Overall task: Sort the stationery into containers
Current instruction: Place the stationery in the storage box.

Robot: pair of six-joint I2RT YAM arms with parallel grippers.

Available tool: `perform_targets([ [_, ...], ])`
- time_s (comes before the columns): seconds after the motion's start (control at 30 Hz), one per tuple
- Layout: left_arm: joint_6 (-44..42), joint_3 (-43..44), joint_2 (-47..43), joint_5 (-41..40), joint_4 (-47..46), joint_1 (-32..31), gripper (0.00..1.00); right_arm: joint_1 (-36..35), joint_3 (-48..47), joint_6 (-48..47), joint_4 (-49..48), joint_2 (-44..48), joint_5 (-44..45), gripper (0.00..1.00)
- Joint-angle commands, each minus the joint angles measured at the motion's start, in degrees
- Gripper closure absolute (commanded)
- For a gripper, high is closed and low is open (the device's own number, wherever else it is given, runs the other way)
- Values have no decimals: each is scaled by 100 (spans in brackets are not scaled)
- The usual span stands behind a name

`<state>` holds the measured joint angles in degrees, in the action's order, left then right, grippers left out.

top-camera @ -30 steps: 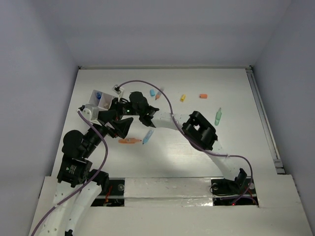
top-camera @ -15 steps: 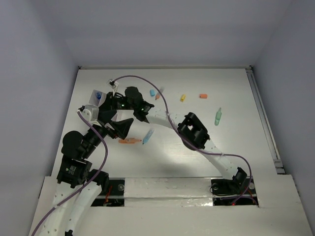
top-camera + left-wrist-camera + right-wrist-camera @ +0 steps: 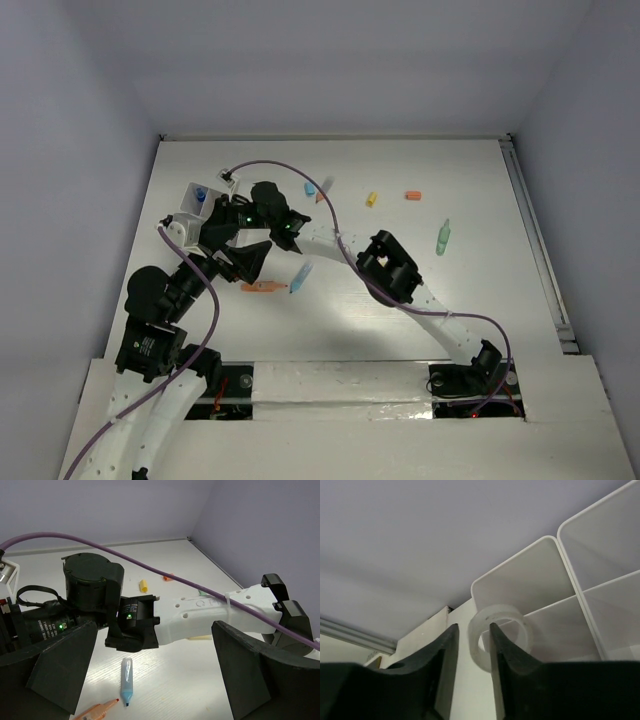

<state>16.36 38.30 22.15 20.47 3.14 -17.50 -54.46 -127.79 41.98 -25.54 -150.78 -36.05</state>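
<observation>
In the right wrist view a clear tape roll (image 3: 501,612) hangs at the edge of the white divided container (image 3: 530,572). My right gripper (image 3: 472,629) is open: one finger passes through the roll's hole, and the other stands a little apart from its outer wall. Seen from above, the right gripper (image 3: 234,207) is beside the container (image 3: 190,205) at the far left. My left gripper (image 3: 155,675) hangs wide open and empty above a blue marker (image 3: 127,681) and an orange marker (image 3: 97,711).
More stationery lies across the far table: a green marker (image 3: 443,237), a yellow piece (image 3: 371,199), a small orange piece (image 3: 413,195), a blue piece (image 3: 310,188) and an orange pen (image 3: 324,190). A blue-capped item (image 3: 200,193) sits in the container. The right arm's purple cable (image 3: 150,567) crosses above.
The right gripper has stayed at the container with the tape roll, and its jaws have parted from the roll's wall. The left arm has stayed still.
</observation>
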Motion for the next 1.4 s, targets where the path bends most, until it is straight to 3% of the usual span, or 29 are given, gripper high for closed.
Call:
perform_targets([
  [0.0, -54, 133, -18, 71, -278, 36, 1, -48, -176, -67, -48, -74, -16, 60],
  [0.13, -54, 133, -18, 71, -402, 36, 1, -48, -27, -93, -91, -4, 19, 53],
  [0.67, -45, 125, -18, 54, -402, 36, 1, -48, 1106, -559, -373, 900, 353, 51],
  [0.93, -45, 125, -27, 36, -402, 36, 1, -48, 1466, -1130, 75, 1498, 643, 45],
  [1.03, -45, 125, -27, 27, -393, 36, 1, 136, 2044, -1341, 137, 2006, 906, 45],
  [1.3, -36, 107, 0, -61, -366, -16, 1, 1305, 4198, -1464, 460, 3791, 1582, 66],
  [1.37, -28, 107, 35, -69, -366, -17, 1, 1542, 4672, -1587, 751, 4317, 1924, 68],
])
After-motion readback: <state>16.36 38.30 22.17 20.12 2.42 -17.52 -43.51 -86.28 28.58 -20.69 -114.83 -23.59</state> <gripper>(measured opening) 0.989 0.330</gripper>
